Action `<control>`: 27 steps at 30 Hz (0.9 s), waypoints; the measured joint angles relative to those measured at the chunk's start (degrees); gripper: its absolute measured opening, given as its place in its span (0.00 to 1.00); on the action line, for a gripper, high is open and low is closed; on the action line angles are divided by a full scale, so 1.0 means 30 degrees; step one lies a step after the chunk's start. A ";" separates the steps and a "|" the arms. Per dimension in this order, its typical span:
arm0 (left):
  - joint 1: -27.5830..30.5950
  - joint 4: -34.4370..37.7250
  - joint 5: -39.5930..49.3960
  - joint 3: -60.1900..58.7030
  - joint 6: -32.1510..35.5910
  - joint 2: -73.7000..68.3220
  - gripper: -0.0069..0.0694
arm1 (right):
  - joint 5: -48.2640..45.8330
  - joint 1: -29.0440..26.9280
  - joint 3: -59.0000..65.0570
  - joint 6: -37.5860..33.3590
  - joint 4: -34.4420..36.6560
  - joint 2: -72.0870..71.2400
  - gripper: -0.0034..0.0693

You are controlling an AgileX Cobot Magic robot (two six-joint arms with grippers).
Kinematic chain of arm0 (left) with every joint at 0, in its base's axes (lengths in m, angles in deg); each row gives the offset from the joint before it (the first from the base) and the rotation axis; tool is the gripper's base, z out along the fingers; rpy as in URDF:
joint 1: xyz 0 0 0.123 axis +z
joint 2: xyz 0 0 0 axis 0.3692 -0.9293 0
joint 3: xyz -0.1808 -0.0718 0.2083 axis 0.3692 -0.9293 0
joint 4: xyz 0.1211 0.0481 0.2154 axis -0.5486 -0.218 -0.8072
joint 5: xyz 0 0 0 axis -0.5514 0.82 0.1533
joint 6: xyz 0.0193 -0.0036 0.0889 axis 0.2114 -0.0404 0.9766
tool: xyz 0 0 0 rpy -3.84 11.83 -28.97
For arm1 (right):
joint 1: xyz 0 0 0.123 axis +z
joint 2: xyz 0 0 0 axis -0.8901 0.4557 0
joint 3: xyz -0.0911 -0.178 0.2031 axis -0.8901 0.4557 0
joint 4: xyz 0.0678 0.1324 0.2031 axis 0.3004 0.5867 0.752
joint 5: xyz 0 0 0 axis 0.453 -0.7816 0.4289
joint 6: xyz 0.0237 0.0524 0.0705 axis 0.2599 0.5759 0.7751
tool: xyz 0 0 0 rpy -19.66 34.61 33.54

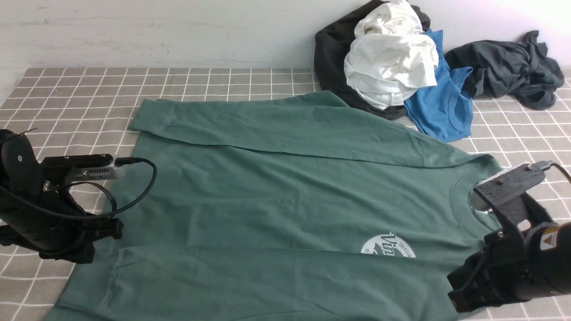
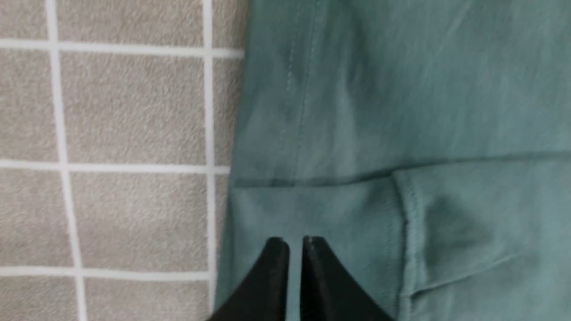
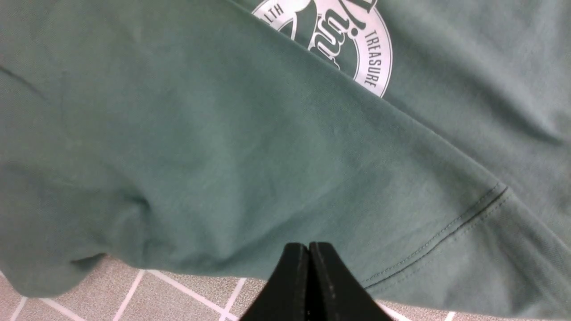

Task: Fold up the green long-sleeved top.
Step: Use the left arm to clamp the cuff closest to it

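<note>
The green long-sleeved top [image 1: 285, 178] lies flat on the checked tablecloth, collar to the right. Both sleeves are folded across its body, the near one partly covering the white round logo [image 1: 388, 246]. My left gripper [image 1: 109, 229] is low at the top's left edge. In the left wrist view its tips [image 2: 295, 240] stand over the green cloth [image 2: 401, 89] near a cuff [image 2: 446, 232], with only a narrow slit between them. I cannot make out whether cloth is pinched there. My right gripper [image 3: 308, 245] is shut, with nothing seen between its jaws, just above the top's near edge below the logo [image 3: 357, 53]; its arm [image 1: 508, 267] is at the lower right.
A pile of clothes lies at the back right against the wall: a black garment [image 1: 332, 53], a white one [image 1: 390, 58], a bright blue shirt [image 1: 441, 107] and a dark grey one [image 1: 508, 67]. Grey checked cloth [image 1: 80, 89] covers the table around the top.
</note>
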 joint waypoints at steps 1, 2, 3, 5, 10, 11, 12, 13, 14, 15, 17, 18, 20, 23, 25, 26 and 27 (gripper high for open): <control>0.0000 -0.0137 0.0056 0.0000 -0.0019 -0.0063 0.21 | 0.0037 0.0000 0.0000 0.0000 0.0000 0.0000 0.04; 0.0000 -0.0218 0.0072 0.0000 -0.0060 -0.0168 0.26 | 0.0037 0.0000 0.0000 0.0000 0.0000 0.0000 0.04; 0.0000 -0.0238 0.0072 0.0000 -0.0093 -0.0275 0.31 | 0.0037 0.0000 0.0000 0.0000 0.0023 0.0000 0.04; 0.0000 -0.0260 -0.0068 0.0014 -0.0116 -0.0589 0.42 | 0.0037 0.0000 0.0000 0.0000 0.0140 0.0000 0.04; 0.0000 -0.0297 -0.0234 0.0049 -0.0402 -0.1327 0.57 | 0.0051 0.0000 0.0000 0.0000 0.0366 0.0000 0.04; 0.0000 -0.0297 -0.0234 0.0066 -0.0463 -0.1327 0.55 | 0.0051 0.0000 0.0000 0.0000 0.0407 0.0000 0.04; 0.0000 -0.0297 -0.0234 0.0066 -0.0467 -0.1327 0.53 | 0.0077 0.0000 0.0000 0.0000 0.0431 0.0000 0.04; 0.0000 -0.0273 -0.0234 0.0066 -0.0489 -0.1327 0.46 | 0.0080 0.0000 0.0000 0.0000 0.0451 0.0000 0.04; 0.0000 -0.0229 -0.0234 0.0066 -0.0507 -0.1309 0.41 | 0.0097 0.0000 0.0000 0.0000 0.0487 0.0000 0.04; -0.0021 -0.0229 -0.0234 0.0066 -0.0507 -0.1265 0.36 | 0.0097 0.0000 0.0000 0.0000 0.0507 0.0000 0.04; -0.0021 -0.0272 -0.0234 0.0066 -0.0507 -0.1154 0.27 | 0.0097 0.0000 0.0000 0.0000 0.0507 0.0000 0.04; -0.0021 -0.0292 -0.0234 0.0066 -0.0507 -0.0938 0.19 | 0.0097 0.0000 0.0000 0.0000 0.0521 0.0000 0.04; -0.0021 -0.0292 -0.0234 0.0066 -0.0507 -0.0584 0.12 | 0.0097 0.0000 0.0000 0.0000 0.0521 0.0000 0.04; -0.0021 -0.0292 -0.0234 0.0066 -0.0507 -0.0262 0.10 | 0.0114 0.0000 0.0000 0.0000 0.0521 0.0000 0.04; -0.0051 -0.0292 -0.0217 0.0066 -0.0426 -0.0187 0.10 | 0.0114 0.0000 0.0000 0.0000 0.0544 0.0000 0.04; -0.0210 -0.0292 -0.0217 0.0066 -0.0226 -0.0008 0.10 | 0.0114 0.0000 0.0000 0.0000 0.0564 0.0000 0.04; -0.0389 -0.0312 -0.0173 0.0119 -0.0073 0.0157 0.10 | 0.0114 0.0000 0.0000 0.0000 0.0564 0.0000 0.04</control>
